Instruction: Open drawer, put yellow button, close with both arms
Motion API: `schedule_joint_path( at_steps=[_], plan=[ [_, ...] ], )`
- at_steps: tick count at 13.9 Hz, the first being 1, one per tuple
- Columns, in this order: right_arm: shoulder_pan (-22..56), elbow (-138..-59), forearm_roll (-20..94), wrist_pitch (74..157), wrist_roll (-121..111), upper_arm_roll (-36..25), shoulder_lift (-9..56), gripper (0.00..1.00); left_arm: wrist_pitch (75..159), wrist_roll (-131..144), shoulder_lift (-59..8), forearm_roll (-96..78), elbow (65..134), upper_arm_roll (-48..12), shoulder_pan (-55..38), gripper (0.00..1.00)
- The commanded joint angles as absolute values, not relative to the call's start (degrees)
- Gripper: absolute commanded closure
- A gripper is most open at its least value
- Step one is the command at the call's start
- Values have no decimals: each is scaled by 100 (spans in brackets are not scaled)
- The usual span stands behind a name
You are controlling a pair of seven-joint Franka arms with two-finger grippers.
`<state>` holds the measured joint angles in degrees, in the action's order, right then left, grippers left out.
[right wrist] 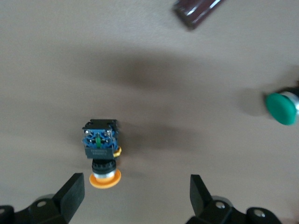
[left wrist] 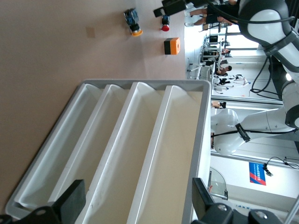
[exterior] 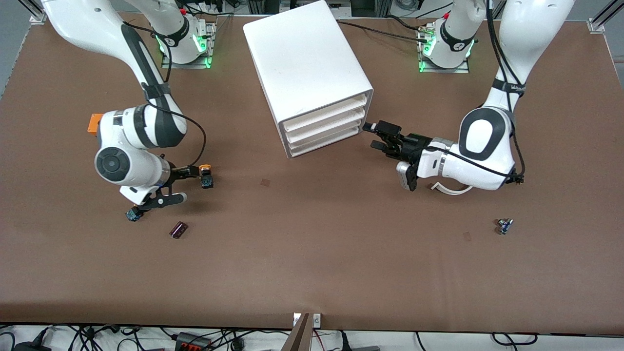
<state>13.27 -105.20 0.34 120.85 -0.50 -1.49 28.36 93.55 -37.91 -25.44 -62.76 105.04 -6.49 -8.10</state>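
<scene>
Front view: high, across the table (exterior: 312, 273), facing both bases, whole tabletop covered. Left wrist view: close, aimed into cabinet (left wrist: 140, 154) front, drawers filling frame. Right wrist view: close, straight down over yellow button (right wrist: 102, 154). Shared with front view: cabinet (exterior: 312, 73), yellow button (exterior: 206, 176).

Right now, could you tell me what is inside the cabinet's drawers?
All four drawers sit closed in the cabinet. Only their white fronts show, so whatever is inside is hidden.
</scene>
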Motion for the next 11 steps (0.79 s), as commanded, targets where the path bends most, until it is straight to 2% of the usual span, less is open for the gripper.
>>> schedule_joint_path(
  at_steps=[1, 3, 6, 11],
  plan=[
    [1547, -10573, 18, 12340, -9, -176, 3049, 0, 9430, -4025, -2356, -6530, 11098, -930, -791, 0],
    [1556, -10573, 26, 12331, 17, -176, 3120, 0, 9431, -4034, -2355, -6601, 11267, -1002, -800, 4],
    [1564, -10573, 35, 12340, 18, -167, 3243, 0, 9422, -4052, -2373, -6601, 11312, -1142, -809, 23],
    [1634, -10529, 210, 12349, 18, -167, 3384, 0, 9422, -4833, -2461, -6907, 11539, -1160, -817, 27]
  ],
)
